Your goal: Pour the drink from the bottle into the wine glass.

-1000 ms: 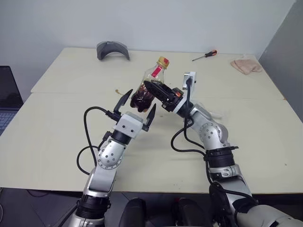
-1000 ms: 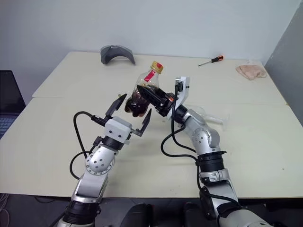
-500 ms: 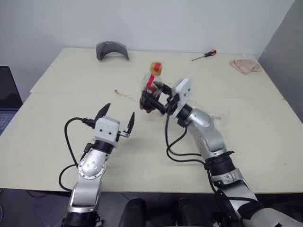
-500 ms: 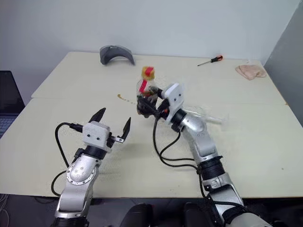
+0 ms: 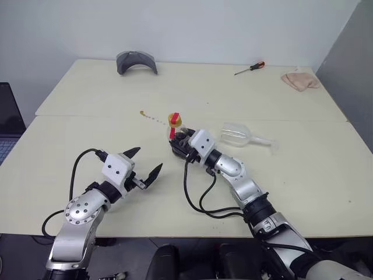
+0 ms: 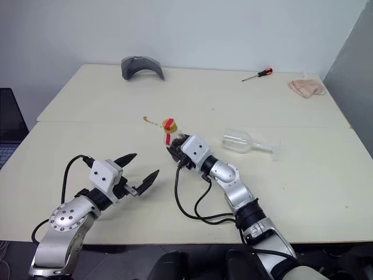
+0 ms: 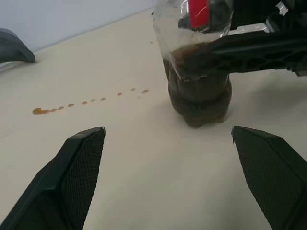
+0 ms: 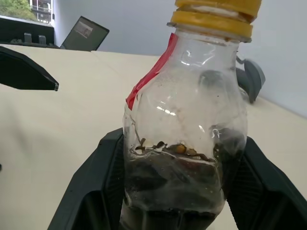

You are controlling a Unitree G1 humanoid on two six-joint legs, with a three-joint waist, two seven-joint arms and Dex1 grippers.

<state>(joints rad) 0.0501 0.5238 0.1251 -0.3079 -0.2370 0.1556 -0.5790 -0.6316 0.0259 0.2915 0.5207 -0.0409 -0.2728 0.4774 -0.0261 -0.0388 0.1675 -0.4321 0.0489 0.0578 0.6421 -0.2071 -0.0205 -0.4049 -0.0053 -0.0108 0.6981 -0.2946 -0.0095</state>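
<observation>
Left eye view: bottle (image 5: 176,135) upright, cap up; wine glass (image 5: 238,135) apparently sideways.

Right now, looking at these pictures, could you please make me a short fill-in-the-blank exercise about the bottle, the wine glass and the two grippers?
1. The bottle stands upright, and its cap is ____ in colour.
2. The wine glass lies on its ____ on the table.
3. The right gripper is shut on the ____.
4. The left gripper holds nothing; its fingers are ____.

Missing words: yellow; side; bottle; open
</observation>
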